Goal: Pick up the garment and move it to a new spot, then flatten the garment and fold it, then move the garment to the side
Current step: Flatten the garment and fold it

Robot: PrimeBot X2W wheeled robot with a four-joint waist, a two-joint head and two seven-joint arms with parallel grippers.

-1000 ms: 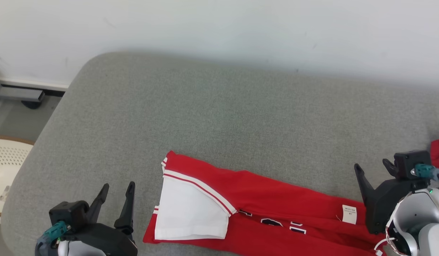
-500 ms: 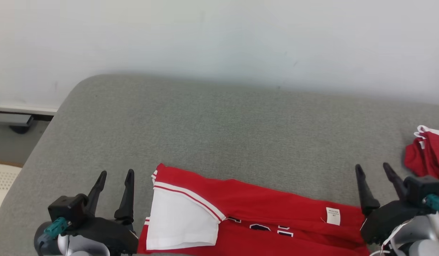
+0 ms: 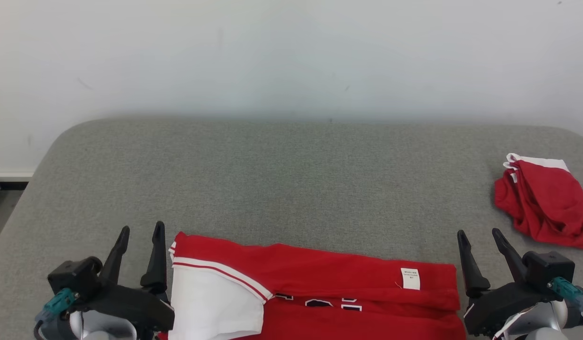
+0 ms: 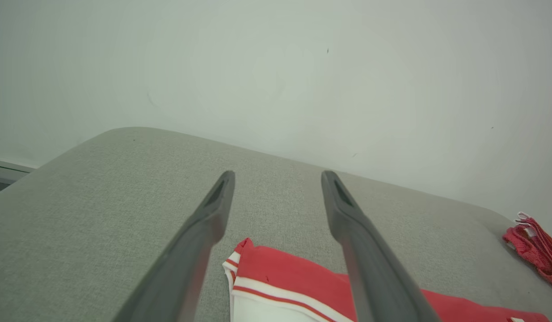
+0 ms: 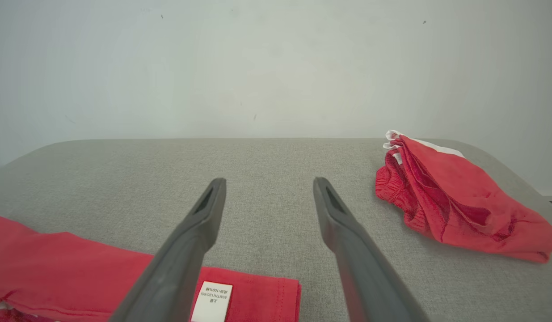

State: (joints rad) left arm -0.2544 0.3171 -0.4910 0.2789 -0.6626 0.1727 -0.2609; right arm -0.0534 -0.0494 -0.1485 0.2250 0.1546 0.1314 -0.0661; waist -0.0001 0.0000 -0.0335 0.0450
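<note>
Lying folded on the grey pad, the jersey stretches as a long red strip between the two grippers. The left gripper stands just beside the strip's left end, fingers apart and holding nothing. In the left wrist view the jersey's striped edge shows between those fingers. A white panel lies just right of that gripper, folded over the red cloth. The right gripper stands just beside the strip's right end, fingers likewise spread and empty, tips over bare pad. A white label sits on the jersey just left of the right gripper. Farther out and to the right of that gripper, well apart from the jersey, a crumpled red piece with a white edge rests on the pad. It may be shorts, though the bunching hides its shape. A pale wall rises beyond the fingertips.
</note>
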